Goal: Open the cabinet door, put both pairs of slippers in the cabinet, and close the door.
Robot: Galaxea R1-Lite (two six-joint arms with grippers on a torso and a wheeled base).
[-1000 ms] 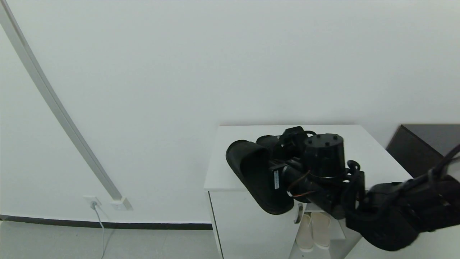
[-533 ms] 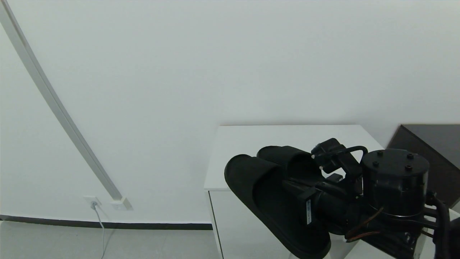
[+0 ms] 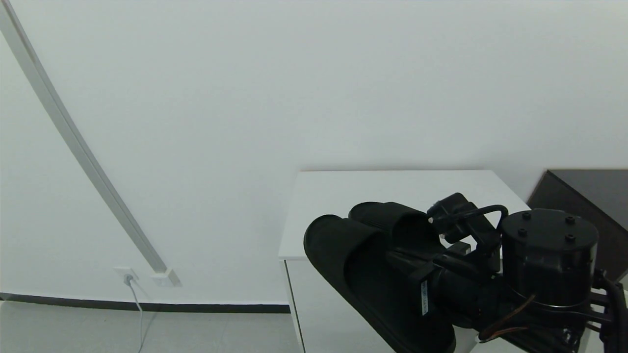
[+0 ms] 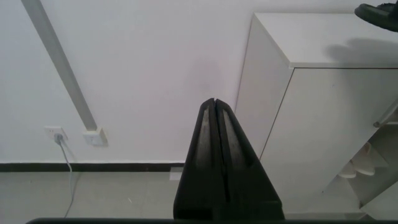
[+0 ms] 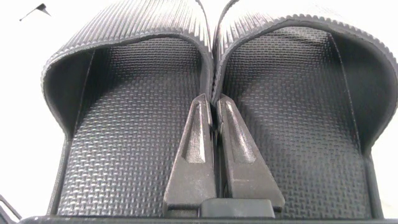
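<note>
A pair of black slippers hangs side by side in front of the white cabinet, over its front top edge. My right gripper is shut on the two inner side walls of the black slippers, pinching them together. A pair of white slippers lies on a shelf inside the cabinet, past the door's handle. My left gripper is shut with nothing in it, low and to the left of the cabinet, pointing at the wall.
A dark piece of furniture stands right of the cabinet. A wall socket with a cable and a slanted grey strip are on the wall to the left. Bare floor lies left of the cabinet.
My right arm has drawn back from over the cabinet top towards me, carrying the black slippers; it now hides the cabinet opening and the white slippers in the head view.
</note>
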